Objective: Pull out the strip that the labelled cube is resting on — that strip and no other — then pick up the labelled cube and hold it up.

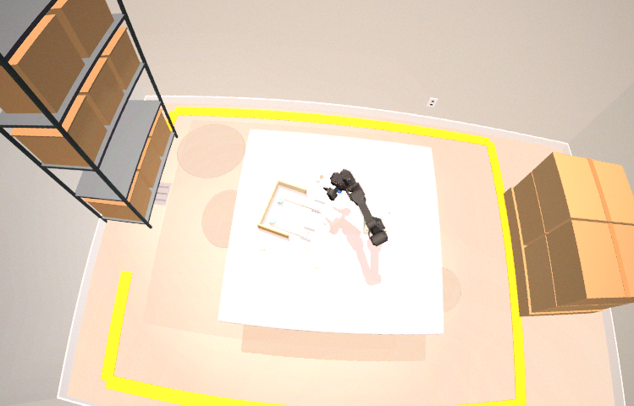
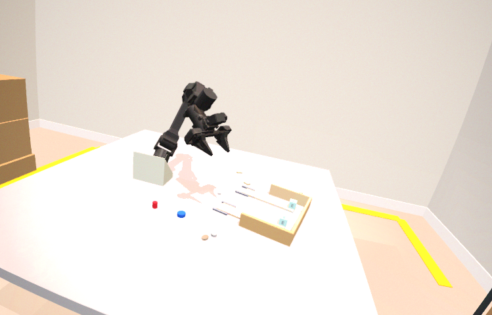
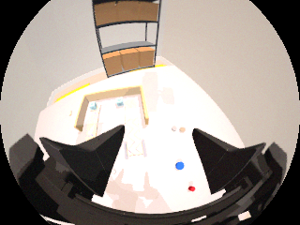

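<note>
The gripper (image 2: 214, 145) hangs above the white table (image 2: 84, 249) with its fingers spread wide and nothing between them, tilted down toward the wooden tray (image 2: 276, 230). The tray is open on the side facing the arm, and two small pale cubes sit inside it, one (image 2: 292, 203) nearer the far wall and one (image 2: 282, 222) nearer the front wall; each shows a mark, too small to read. Thin strips (image 2: 258, 199) run from under the cubes out through the open side onto the table. A red peg (image 2: 154, 204) and a blue disc (image 2: 180, 213) lie near the strip ends, well apart from the gripper.
</note>
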Controlling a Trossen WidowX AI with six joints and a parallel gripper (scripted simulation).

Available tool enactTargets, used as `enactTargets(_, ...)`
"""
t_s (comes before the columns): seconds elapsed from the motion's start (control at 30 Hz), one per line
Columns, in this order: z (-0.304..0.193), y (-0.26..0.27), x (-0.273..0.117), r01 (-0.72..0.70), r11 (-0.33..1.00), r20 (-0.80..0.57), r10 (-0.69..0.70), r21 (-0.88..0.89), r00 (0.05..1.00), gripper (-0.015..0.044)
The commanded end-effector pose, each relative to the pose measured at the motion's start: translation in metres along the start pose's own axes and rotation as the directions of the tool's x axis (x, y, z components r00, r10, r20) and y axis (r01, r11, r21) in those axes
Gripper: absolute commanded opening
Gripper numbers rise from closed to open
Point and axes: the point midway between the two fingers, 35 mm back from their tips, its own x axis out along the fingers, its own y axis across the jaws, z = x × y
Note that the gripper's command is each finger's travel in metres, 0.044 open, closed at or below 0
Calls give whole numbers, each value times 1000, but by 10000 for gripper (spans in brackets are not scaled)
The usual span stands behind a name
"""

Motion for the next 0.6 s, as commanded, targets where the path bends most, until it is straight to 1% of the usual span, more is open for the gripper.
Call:
enactTargets(0.0, -23, 74, 2, -222, 965, -5, 223, -143, 975, 400)
enactTargets(0.1, -40, 109, -2, -333, 918, -32, 334, -215, 942, 400)
enactTargets(0.47, -42, 111, -2, -341, 914, -35, 342, -220, 939, 400)
enactTargets(0.57, -38, 118, 6, -344, 917, -85, 334, -200, 939, 321)
